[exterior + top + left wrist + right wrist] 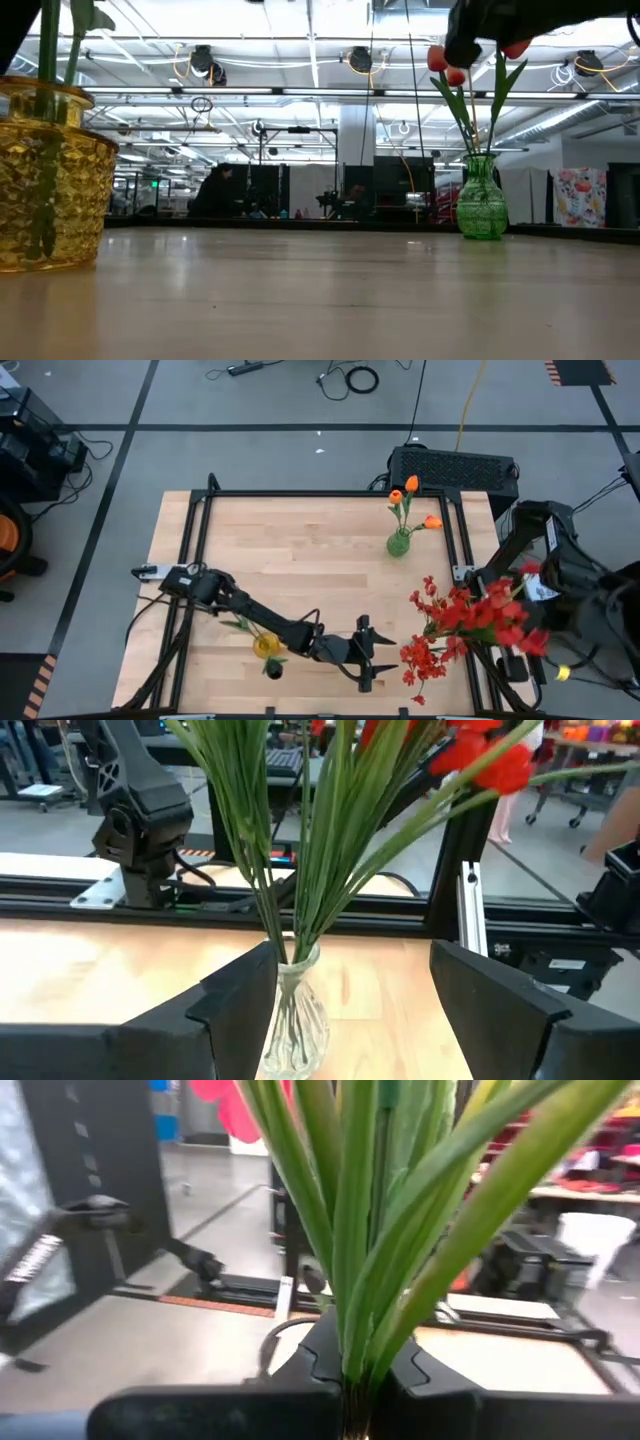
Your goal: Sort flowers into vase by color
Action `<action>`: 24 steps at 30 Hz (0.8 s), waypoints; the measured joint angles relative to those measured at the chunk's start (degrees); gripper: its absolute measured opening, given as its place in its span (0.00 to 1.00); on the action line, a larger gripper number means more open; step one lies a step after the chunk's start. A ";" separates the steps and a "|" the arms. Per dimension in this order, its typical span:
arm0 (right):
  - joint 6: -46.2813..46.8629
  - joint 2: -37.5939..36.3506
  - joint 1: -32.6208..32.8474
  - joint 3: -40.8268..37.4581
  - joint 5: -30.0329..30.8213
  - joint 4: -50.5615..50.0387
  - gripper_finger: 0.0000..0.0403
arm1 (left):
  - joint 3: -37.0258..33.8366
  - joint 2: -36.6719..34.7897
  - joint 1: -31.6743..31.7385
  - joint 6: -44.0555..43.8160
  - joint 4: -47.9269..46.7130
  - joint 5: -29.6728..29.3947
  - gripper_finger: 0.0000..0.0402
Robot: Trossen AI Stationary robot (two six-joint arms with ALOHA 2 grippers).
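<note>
With the right gripper clamped on the bushy red flowers' green stems at the table's four o'clock, lower them straight into the clear glass vase between the left gripper's wide-open fingers there.

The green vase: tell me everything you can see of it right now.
The green vase is translucent patterned glass, with a bulbous body, a narrow neck and a flared rim. It stands upright at the table's far side, toward the right. It holds orange tulip-like blooms on green stems with long leaves. Neither gripper touches it.
</note>
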 joint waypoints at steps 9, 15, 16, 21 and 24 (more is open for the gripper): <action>6.17 4.47 0.14 0.00 5.64 -5.12 0.01 | 0.00 2.36 -0.02 -0.04 0.76 -0.15 0.67; 13.86 4.44 0.14 0.00 5.81 -11.01 0.01 | 0.22 0.36 -0.25 2.21 0.09 -0.20 0.67; 13.88 4.44 0.14 0.00 5.82 -10.92 0.01 | 0.31 -0.09 -0.28 2.92 -0.02 -0.20 0.67; 13.61 4.41 0.14 0.00 5.63 -10.61 0.01 | 0.23 -1.02 -0.29 4.25 -1.72 -0.18 0.67; 13.61 4.39 0.14 0.00 5.61 -10.62 0.01 | 0.57 -2.75 0.02 4.73 -2.63 -0.28 0.67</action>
